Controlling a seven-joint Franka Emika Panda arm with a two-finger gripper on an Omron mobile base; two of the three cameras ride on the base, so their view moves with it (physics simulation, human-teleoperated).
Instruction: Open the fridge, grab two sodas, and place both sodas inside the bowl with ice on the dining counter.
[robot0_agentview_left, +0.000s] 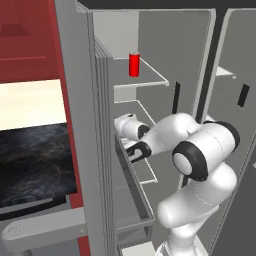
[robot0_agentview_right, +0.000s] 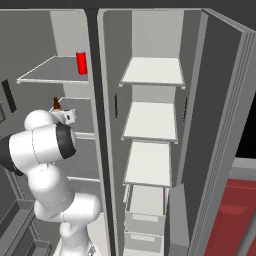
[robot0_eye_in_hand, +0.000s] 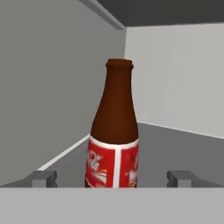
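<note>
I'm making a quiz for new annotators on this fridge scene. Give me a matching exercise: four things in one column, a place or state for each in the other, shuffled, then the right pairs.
Things:
1. red can
2. brown bottle
3. gripper
4. fridge

Places or states:
A. both doors swung open
B. open, jaws either side of the bottle's label
C. upright on the top shelf of the left compartment
D. upright on a shelf, straight ahead of the hand camera

Pairs: 1-C, 2-D, 3-B, 4-A
</note>
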